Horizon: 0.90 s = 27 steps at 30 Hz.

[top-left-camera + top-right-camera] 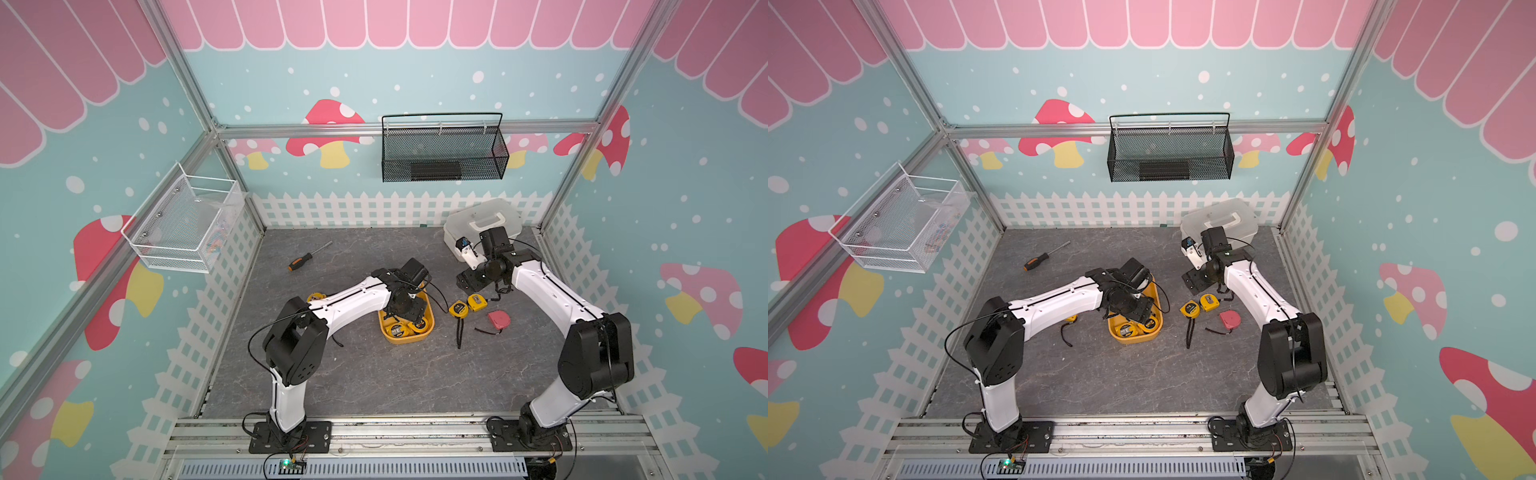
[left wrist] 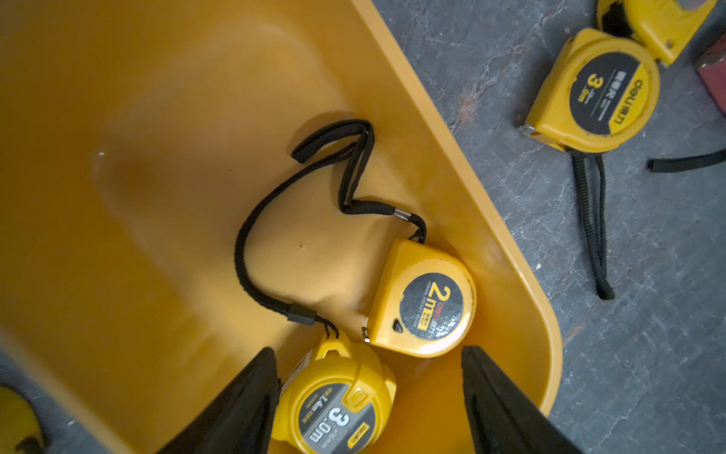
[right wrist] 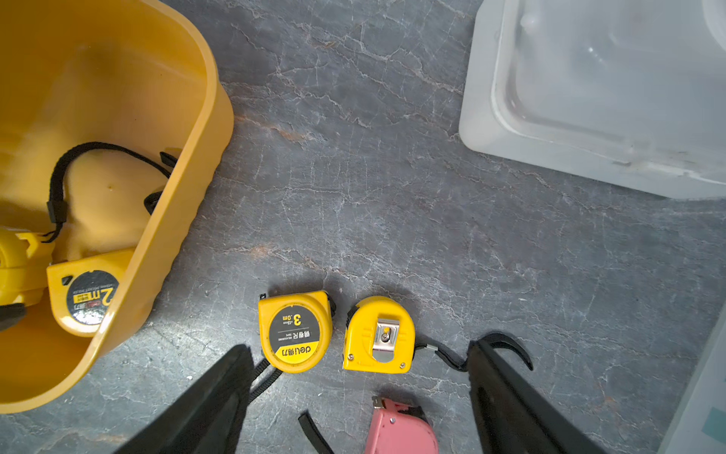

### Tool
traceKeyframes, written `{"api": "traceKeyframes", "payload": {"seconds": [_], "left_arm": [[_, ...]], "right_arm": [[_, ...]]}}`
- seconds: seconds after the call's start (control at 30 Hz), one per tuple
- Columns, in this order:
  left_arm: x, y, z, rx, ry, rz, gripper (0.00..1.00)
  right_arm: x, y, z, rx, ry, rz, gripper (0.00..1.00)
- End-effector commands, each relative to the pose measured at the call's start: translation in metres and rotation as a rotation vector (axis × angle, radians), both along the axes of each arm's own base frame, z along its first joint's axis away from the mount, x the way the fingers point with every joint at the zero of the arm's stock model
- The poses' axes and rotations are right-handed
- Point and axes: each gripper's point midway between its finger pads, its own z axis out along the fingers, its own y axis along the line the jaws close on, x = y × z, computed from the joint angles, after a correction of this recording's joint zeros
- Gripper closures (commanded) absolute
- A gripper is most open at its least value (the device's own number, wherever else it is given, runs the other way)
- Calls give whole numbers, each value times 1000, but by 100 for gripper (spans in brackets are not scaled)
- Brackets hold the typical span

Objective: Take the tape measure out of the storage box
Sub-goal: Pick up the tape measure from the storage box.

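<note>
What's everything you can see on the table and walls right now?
Storage box: one, yellow, mid-table.
Boxed tape measures: two showing, yellow, box's near end.
Loose tape measures: two, yellow, right of the box.
Half-hidden tape measure: one, yellow, under the left arm.
Pink tape measure: one, beside the loose pair.
Screwdriver: one, orange-black handle, far left.
Case: one, white, far right corner.
Mesh basket: one, black, back wall.
Wire basket: one, white, left wall.
Left gripper: open, black, over the box.
Right gripper: open, black, over the loose pair.
</note>
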Motion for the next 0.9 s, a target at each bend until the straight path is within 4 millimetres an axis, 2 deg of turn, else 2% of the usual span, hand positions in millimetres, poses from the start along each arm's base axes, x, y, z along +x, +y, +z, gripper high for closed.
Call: {"api": "traceKeyframes", "payload": {"seconds": [0.0, 0.43, 0.87], "left_arm": [[-7, -18, -6, -14, 32, -60, 25], [-15, -28, -37, 29, 80, -87, 25], [-9, -11, -49, 83, 77, -33, 25]], "right_arm": [[-3, -2, -5, 19, 15, -15, 14], [-7, -8, -17, 23, 44, -26, 13], [-7, -6, -23, 32, 61, -15, 13]]}}
